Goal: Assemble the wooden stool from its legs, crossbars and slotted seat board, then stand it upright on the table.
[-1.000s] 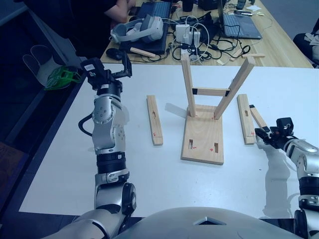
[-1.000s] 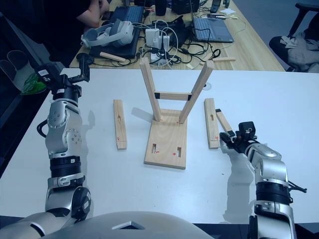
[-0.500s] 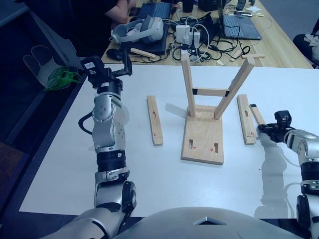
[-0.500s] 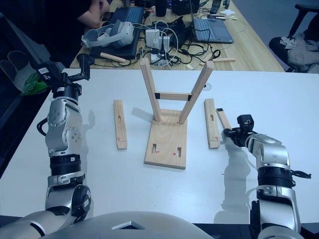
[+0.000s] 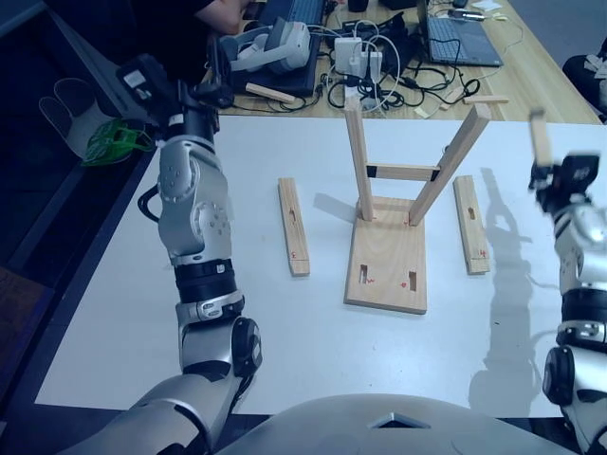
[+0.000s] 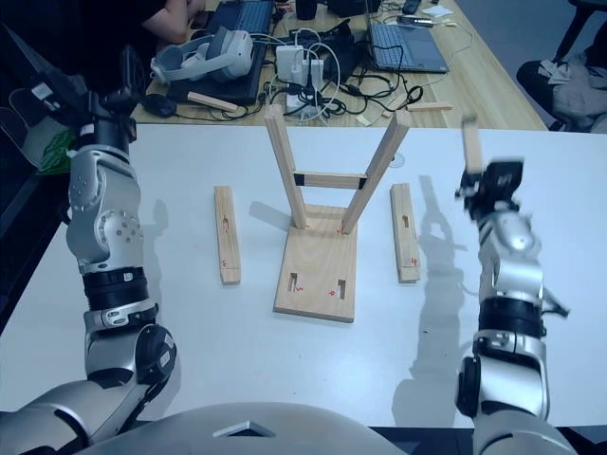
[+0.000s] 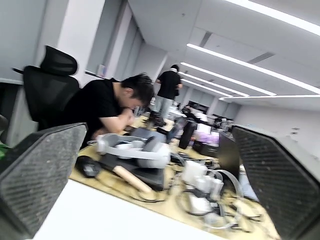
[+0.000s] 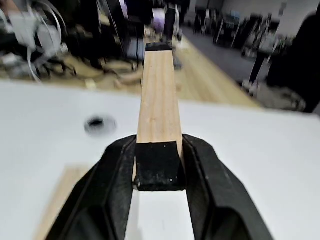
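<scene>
The slotted seat board (image 5: 384, 270) lies in the middle of the desk (image 5: 285, 332), two legs (image 5: 358, 161) standing at its far end and a loose leg (image 5: 471, 225) just right of it. The right end effector (image 8: 158, 150) is clenched on a crossbar (image 8: 158, 95), pointing forward, nearly level, above the right side; the left end effector (image 7: 160, 150) is released, far left. The crossbar probably goes down best held level, its end squared to the loose leg's slot before pressing.

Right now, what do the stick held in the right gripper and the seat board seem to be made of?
Stick: pale wood with faint lengthwise grain, matte and apparently unvarnished; both ends are dark, perhaps tape or paint. Seat board: the same light wood, matte, with slots cut through it.
</scene>
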You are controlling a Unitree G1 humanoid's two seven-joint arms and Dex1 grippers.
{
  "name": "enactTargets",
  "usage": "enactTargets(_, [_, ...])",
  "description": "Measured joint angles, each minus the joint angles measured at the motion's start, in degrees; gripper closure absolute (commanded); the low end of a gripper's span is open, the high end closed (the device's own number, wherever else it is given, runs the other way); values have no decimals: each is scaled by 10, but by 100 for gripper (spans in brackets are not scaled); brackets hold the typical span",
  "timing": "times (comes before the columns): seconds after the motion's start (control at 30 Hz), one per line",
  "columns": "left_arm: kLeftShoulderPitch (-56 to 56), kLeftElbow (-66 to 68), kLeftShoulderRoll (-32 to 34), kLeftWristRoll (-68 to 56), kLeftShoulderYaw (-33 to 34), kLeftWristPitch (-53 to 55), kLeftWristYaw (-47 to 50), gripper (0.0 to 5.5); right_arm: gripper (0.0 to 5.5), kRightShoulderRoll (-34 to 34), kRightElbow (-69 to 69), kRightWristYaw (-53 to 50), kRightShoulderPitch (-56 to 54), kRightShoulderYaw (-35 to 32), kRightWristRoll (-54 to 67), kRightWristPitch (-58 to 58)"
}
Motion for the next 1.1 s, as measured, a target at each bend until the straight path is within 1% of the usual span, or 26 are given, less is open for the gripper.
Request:
enactTargets(0.1, [-35,-26,-7,-72,2,70,-5,10,419,0,-112,5,-83,23,-1,0])
enactTargets(0.23, [-66,-68,-38,-244,33,160,-10,10,420,14,-230,56,-115,72,36,62])
enactTargets(0.3, [-78,-93,-45,-325,33,205,-25,10,420,26,-300,89,-118,109,70,104])
enactTargets(0.37, [-78,-114,-41,-357,17,235,-43,10,420,31,-348,121,-114,132,109,151])
enactTargets(0.47, [-72,-142,-35,-377,-14,259,-63,10,420,33,-396,157,-97,148,156,206])
enactTargets(0.63, [-58,-152,-25,-390,-26,271,-68,10,420,34,-427,173,-93,161,171,238])
enactTargets(0.67, [-57,-152,-25,-391,-28,272,-68,34,420,35,-428,176,-92,164,171,241])
enactTargets(1.1, [-49,-153,-20,-407,-38,274,-67,221,420,37,-443,189,-77,180,166,244])
